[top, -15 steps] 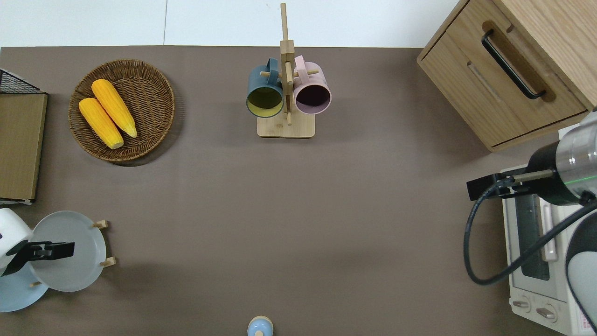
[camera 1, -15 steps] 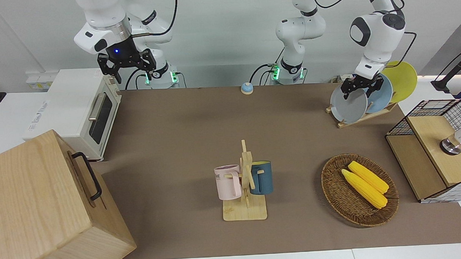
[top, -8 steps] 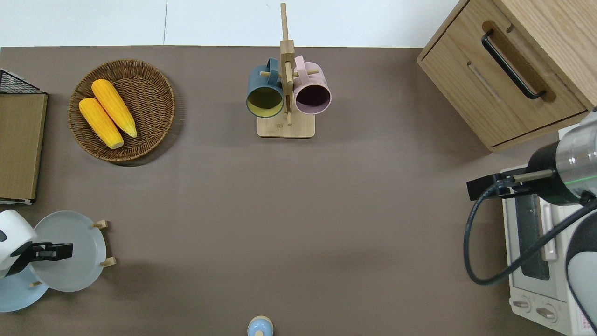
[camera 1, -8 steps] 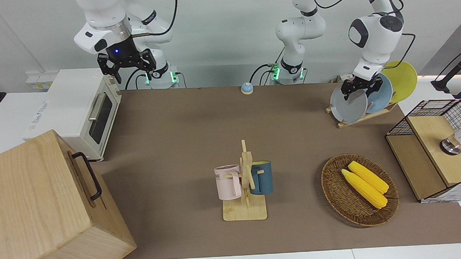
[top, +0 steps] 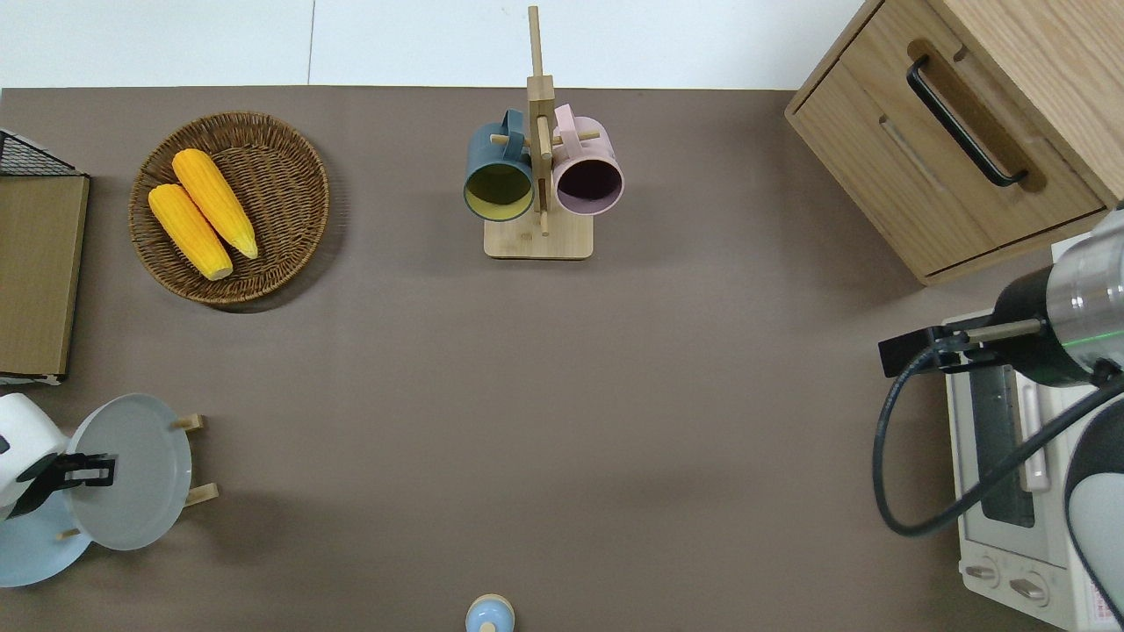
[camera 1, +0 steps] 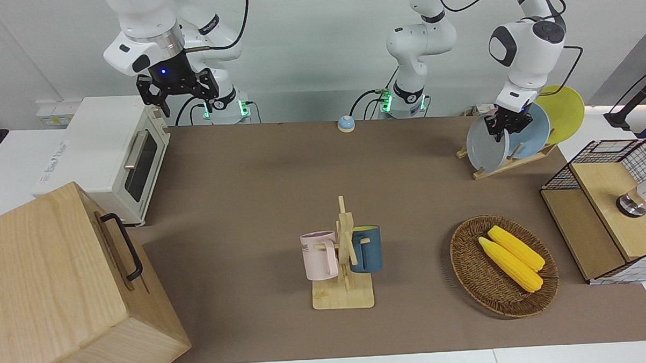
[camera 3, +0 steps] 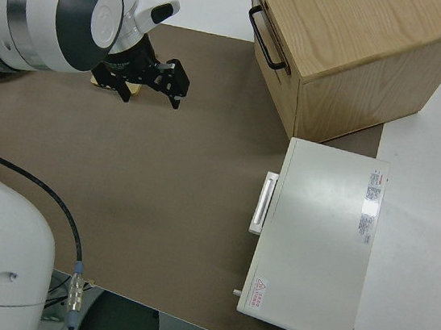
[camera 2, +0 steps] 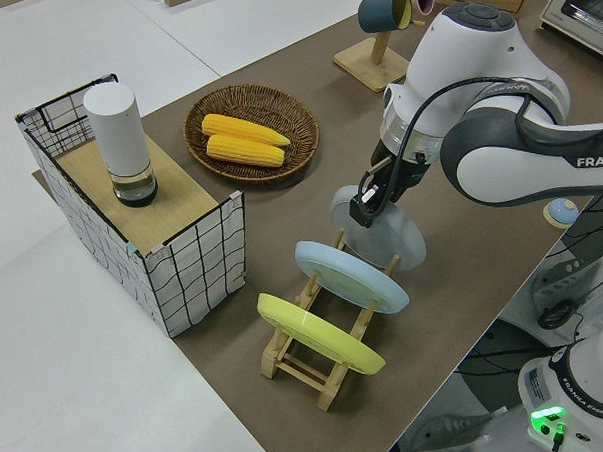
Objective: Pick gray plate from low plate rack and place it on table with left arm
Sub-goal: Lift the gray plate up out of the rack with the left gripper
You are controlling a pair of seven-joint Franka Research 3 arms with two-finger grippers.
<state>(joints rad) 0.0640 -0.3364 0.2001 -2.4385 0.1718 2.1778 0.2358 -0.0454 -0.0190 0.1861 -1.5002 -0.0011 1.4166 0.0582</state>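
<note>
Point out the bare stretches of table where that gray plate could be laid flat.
The widest bare table lies between the mug tree, the bell, the low plate rack and the toaster oven. It is crowded near the corn basket and wire crate, where the left end effector grips the gray plate.

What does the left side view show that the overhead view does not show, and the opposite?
Only the left side view shows the round yellow plate in the low light-wood plate rack and the white cylinder on the wire-sided box.

Only the overhead view shows the wooden cabinet's black handle and the parked right arm.

Both show the left gripper shut on the round pale gray plate, the light blue plate beside it, and the wicker basket holding two yellow corn cobs.
</note>
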